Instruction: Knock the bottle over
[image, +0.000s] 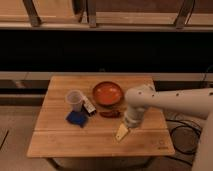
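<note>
My arm reaches in from the right and bends down over the right half of the wooden table (60, 145). My gripper (122, 132) is the pale tip at its end, low over the table, right of its middle. No small pale bottle shows; the spot behind my arm's bulky wrist (136, 102) is hidden. A clear plastic cup (75, 100) stands upright at centre left. A small dark white-labelled item (90, 107) is beside it.
A red-orange bowl (107, 93) sits at the table's back middle, just left of my wrist. A dark reddish item (110, 114) lies in front of it. A blue object (76, 118) lies in front of the cup. Dark shelving runs behind the table.
</note>
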